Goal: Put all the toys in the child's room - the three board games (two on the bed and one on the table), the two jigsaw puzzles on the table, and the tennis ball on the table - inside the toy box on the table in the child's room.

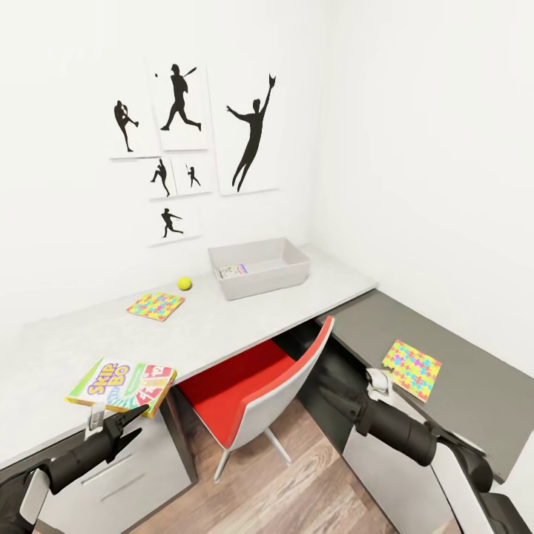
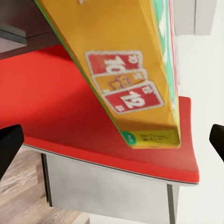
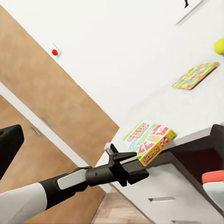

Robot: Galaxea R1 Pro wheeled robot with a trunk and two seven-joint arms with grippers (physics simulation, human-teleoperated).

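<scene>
Left gripper (image 1: 122, 430): fingers spread apart, nothing clamped between them. Tips sit just below the near edge of the Skip-Bo board game (image 1: 122, 386); contact is hard to judge from the head view, probably just short of touching. Left wrist view looks along the box's yellow side (image 2: 126, 79), dark fingertips (image 2: 9, 144) wide at both frame edges, box end between them but not gripped. Right wrist view shows the same: left gripper (image 3: 133, 170) under the box corner (image 3: 151, 140), which overhangs the table (image 1: 222, 326) edge.

Left arm is low, reaching forward and up from the lower left toward the desk front, above the white drawer unit (image 1: 119, 475).

Right gripper (image 1: 334, 393): fingers look parted, empty, pointing toward the red chair (image 1: 252, 386). Right arm extends low in front of the dark desk section.

Task items:
- toy box (image 1: 259, 271) on the pale top near the corner, one small board game (image 1: 233, 271) inside it
- tennis ball (image 1: 185, 283) just left of the toy box
- one jigsaw puzzle (image 1: 156, 305) near the ball, on the pale top
- second jigsaw puzzle (image 1: 411, 368) on the dark top, near the right arm
</scene>
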